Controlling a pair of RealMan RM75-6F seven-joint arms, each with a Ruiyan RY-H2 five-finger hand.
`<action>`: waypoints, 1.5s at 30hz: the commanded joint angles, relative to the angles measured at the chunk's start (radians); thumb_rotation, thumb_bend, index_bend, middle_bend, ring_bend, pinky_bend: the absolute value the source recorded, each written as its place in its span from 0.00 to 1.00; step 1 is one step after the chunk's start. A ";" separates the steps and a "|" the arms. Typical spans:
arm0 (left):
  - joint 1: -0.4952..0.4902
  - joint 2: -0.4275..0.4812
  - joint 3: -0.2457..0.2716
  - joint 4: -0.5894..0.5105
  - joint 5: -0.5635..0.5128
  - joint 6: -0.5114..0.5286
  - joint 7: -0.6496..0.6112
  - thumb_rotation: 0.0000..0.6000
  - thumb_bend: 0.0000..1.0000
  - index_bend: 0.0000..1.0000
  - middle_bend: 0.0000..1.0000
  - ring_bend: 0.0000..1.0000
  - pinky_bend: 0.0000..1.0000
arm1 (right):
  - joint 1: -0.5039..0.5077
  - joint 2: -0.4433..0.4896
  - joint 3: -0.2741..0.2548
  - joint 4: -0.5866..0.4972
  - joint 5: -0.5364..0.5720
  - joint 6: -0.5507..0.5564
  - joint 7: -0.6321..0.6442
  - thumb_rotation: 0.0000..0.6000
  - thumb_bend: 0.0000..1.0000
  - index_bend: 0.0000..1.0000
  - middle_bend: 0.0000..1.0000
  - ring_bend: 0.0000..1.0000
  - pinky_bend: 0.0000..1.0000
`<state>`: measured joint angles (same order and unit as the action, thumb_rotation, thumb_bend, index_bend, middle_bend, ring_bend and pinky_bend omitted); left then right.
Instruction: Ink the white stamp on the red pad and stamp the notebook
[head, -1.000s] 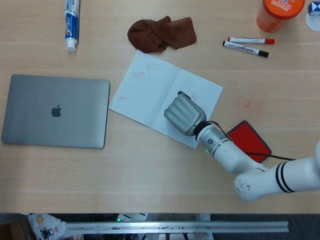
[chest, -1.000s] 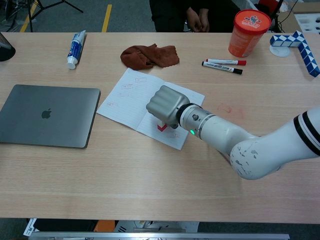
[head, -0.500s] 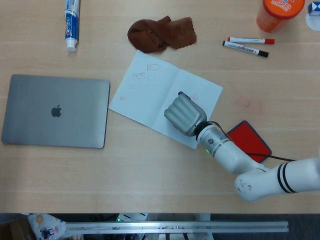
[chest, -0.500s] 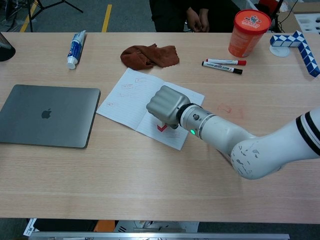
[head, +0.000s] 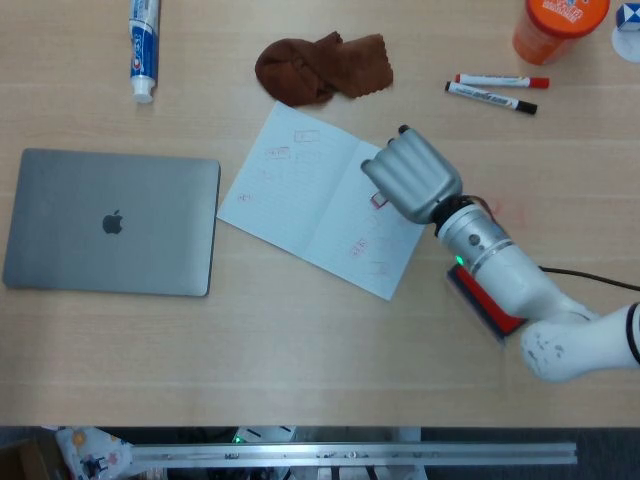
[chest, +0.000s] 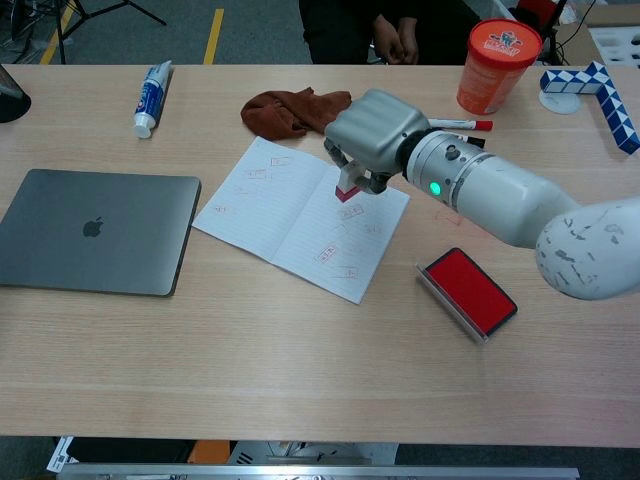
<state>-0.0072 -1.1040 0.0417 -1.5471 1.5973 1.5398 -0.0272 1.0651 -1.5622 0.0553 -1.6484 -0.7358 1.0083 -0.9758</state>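
Right hand curled around the white stamp, gripping it; only the stamp's lower end shows under the fingers. Stamp's long axis upright, red inked face pointing down, just above the right page of the notebook. Notebook lies open under and left of the hand, its spine slanting from far edge to near edge, red marks on both pages. Red pad near-right of the hand on the tabletop, long axis diagonal. Left hand not visible.

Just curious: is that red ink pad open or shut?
Open: the ink pad shows its bare red surface, with nothing covering it.
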 joint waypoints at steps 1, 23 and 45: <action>-0.001 0.000 0.000 -0.003 0.001 -0.002 0.003 1.00 0.26 0.00 0.00 0.00 0.05 | -0.023 0.055 -0.005 -0.029 0.005 0.013 0.027 1.00 0.54 0.87 0.72 0.55 0.44; -0.020 -0.012 0.012 -0.031 0.024 -0.030 0.046 1.00 0.26 0.00 0.00 0.00 0.05 | -0.176 0.097 -0.169 0.123 -0.065 -0.051 0.141 1.00 0.47 0.86 0.68 0.52 0.44; -0.018 -0.019 0.017 -0.018 0.021 -0.030 0.033 1.00 0.26 0.00 0.00 0.00 0.05 | -0.248 0.030 -0.175 0.229 -0.129 -0.074 0.154 1.00 0.30 0.67 0.54 0.42 0.41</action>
<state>-0.0257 -1.1227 0.0582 -1.5653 1.6187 1.5095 0.0054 0.8176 -1.5312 -0.1198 -1.4204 -0.8645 0.9342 -0.8213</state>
